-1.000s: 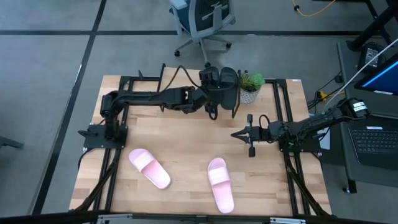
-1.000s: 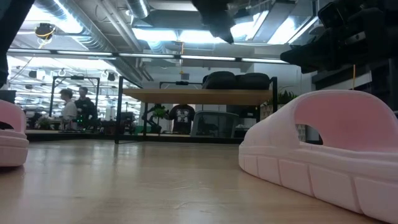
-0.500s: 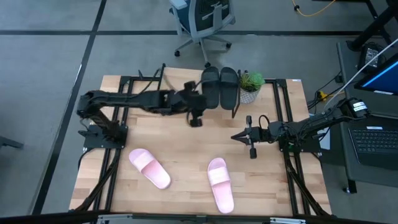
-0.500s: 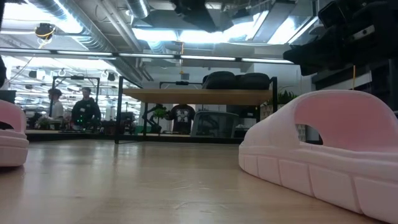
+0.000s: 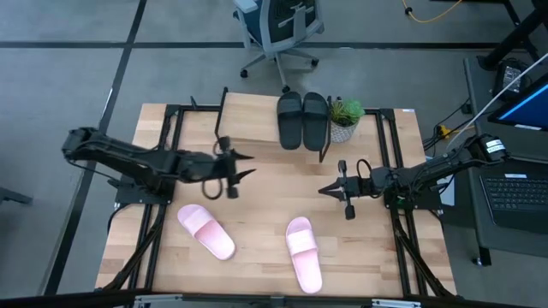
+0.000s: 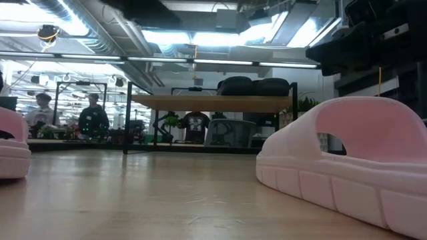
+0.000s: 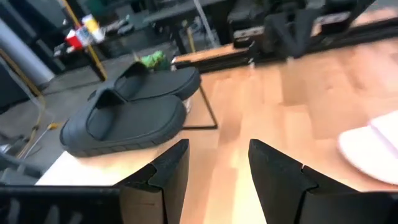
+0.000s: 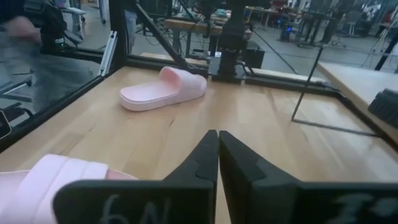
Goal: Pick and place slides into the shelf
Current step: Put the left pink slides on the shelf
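Left gripper (image 5: 242, 165), fingers apart and empty high above the table in front of the shelf, well away from the nearer pink slide (image 5: 206, 231), should descend squarely over its strap before clamping, right gripper (image 5: 324, 189) pinched together and waiting; count: two black slides (image 5: 303, 120) on the shelf (image 5: 248, 128), two pink on the table.

The light wooden plank surface (image 5: 257, 197) carries two light pink open-toe slides, one (image 5: 206, 231) toward its left front and one (image 5: 304, 253) toward the middle front, well apart. At the far edge stands the low shelf with a light wooden top (image 5: 253, 128) and thin black legs; two matte black slides (image 5: 302, 120) lie side by side on its right end.
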`<state>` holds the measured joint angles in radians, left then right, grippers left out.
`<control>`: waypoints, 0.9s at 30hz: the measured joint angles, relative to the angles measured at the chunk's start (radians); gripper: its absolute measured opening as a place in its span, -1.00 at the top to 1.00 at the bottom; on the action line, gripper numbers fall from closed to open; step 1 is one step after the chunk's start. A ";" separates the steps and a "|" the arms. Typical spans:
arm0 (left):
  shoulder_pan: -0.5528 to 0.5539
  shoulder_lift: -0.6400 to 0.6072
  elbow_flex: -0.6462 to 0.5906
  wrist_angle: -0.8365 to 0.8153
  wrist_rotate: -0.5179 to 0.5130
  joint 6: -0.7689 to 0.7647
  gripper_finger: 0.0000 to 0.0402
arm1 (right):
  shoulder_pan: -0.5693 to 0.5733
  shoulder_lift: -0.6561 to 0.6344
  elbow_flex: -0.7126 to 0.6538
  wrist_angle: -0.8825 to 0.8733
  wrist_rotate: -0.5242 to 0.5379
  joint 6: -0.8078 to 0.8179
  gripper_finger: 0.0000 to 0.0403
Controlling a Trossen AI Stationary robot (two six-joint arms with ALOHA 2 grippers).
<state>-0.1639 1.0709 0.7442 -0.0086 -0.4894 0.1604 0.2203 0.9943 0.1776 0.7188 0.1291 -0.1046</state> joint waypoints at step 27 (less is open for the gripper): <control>-0.187 -0.352 -0.427 0.294 0.115 0.012 0.21 | 0.000 0.000 0.000 0.000 0.000 -0.082 0.92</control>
<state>-0.3511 0.7189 0.3176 0.2855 -0.3748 0.1723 0.2203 0.9943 0.1776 0.7191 0.1294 -0.1870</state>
